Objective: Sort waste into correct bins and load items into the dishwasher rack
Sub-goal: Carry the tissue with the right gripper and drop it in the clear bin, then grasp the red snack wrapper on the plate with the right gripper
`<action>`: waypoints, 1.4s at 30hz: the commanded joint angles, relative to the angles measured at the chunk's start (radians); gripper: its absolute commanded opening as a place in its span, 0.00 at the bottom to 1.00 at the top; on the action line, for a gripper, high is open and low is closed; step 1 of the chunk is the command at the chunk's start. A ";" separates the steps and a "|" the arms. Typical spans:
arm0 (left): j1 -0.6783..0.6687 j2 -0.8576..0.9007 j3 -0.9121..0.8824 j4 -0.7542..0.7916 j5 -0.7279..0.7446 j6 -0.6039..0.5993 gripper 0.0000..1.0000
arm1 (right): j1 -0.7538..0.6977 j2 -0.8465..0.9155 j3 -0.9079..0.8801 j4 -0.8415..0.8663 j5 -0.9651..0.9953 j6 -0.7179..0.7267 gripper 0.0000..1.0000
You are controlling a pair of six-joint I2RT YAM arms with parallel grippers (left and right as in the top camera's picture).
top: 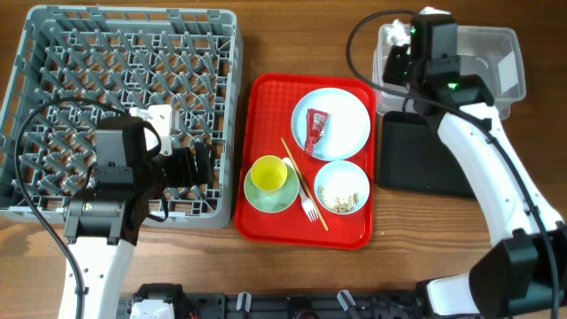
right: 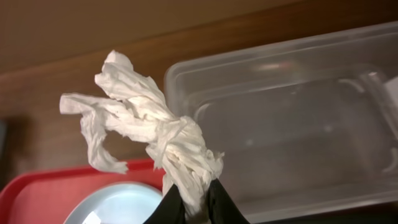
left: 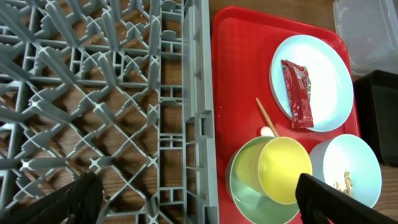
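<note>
At far left, large square grey plastic rack [top: 124, 53], a rigid lattice of upright pegs. Left gripper [top: 202, 166] over its right rim, fingers spread fully, holding nothing. Narrow strip of bare wood, then flat glossy red tray [top: 266, 106]: yellow cup [left: 283, 168] on pale green saucer [left: 242, 186], crinkled red snack wrapper [left: 297, 93] on light blue plate [left: 329, 74]. Far right, plain only in right wrist view: right gripper [right: 196, 208] pinched shut on crumpled white tissue [right: 155, 137], at left end of clear rectangular plastic tub [right: 298, 124]. Overhead adds matte black shallow tray [top: 421, 159] alongside the tub.
</note>
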 commanded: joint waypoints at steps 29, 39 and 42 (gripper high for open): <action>-0.003 0.003 0.019 -0.004 0.000 -0.010 1.00 | 0.285 0.148 -0.033 -0.078 -0.237 0.183 0.91; -0.003 0.003 0.019 -0.008 0.000 -0.010 1.00 | 0.319 0.349 -0.033 -0.139 -0.253 0.300 0.70; -0.003 0.003 0.019 -0.008 0.000 -0.010 1.00 | 0.319 0.384 -0.033 -0.148 -0.253 0.316 0.60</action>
